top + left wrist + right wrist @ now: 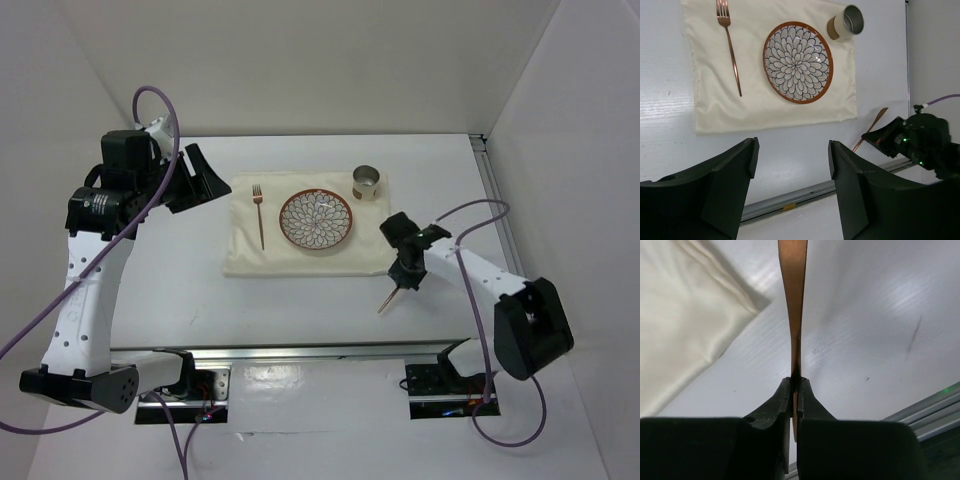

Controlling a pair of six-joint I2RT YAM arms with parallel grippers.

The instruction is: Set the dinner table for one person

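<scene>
**While R claw grips the utensil off-cloth, the free slot lies far-left of it**

Since the open spot is the bare strip of cloth (245, 250) right of the plate (316, 220), the relation that matters is claw-to-strip.

- R claw (796, 385): jaws clamped tight on the thin shaft of a copper utensil (388, 300). Knife or spoon, can't tell.
- Utensil pos: over bare dinner table (300, 310), just off the cloth's near-right corner, btwn cloth and the metal rail (300, 350). Touching the top or lifted, can't tell.
- Direction: the strip is up and left of the claw in top view, i.e. farther from the bases and toward the robot's left. Short hop imo.
- Axis: utensil runs diagonal, free end pointing near-left and the held end far-right. Fork (259, 215) lies straight far-to-near, left of the plate. Judgement: needs a wrist yaw to bring the utensil parallel w/ the fork before set-down.
- Arm: R is much nearer. L claw (792, 150) hangs over the table beyond the cloth's left edge, fingers spread wide, holding nothing.
- Cup (368, 181) sits at the cloth's far-right corner, near the far end of the strip. Risk imo: a clip if the approach overshoots far.
- Progress: plate, fork and cup are on the cloth, and this piece looks like the last one.
</scene>
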